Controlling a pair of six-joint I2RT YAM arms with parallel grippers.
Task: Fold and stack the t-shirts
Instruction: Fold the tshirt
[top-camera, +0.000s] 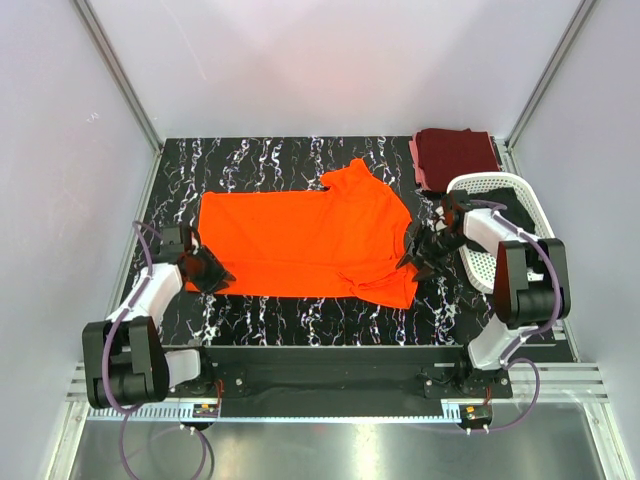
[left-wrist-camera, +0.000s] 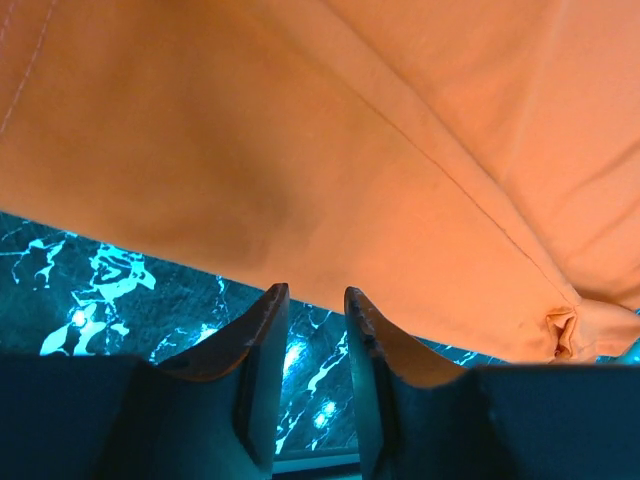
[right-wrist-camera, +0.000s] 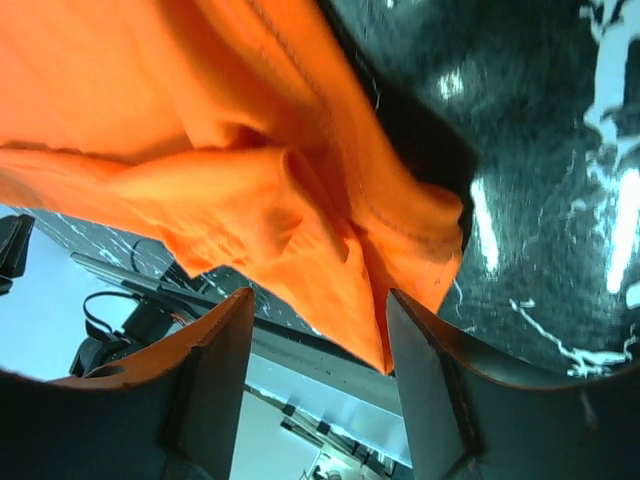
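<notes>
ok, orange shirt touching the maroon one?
Apart. The top view shows the orange shirt spread mid-table and the folded maroon shirt at the far right corner, with a strip of bare marbled table between them.

Orange t-shirt (top-camera: 300, 245) and far-right maroon t-shirt (top-camera: 455, 152) read matt soft cloth, table (top-camera: 260, 158) glossy black marbled, basket (top-camera: 488, 181) white perforated plastic, my left fingers (left-wrist-camera: 262, 350) dark, matt.

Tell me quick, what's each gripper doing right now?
Left gripper: open with a narrow gap, holding nothing.
Right gripper: open wide, orange t-shirt at its tips, not clamped.
</notes>
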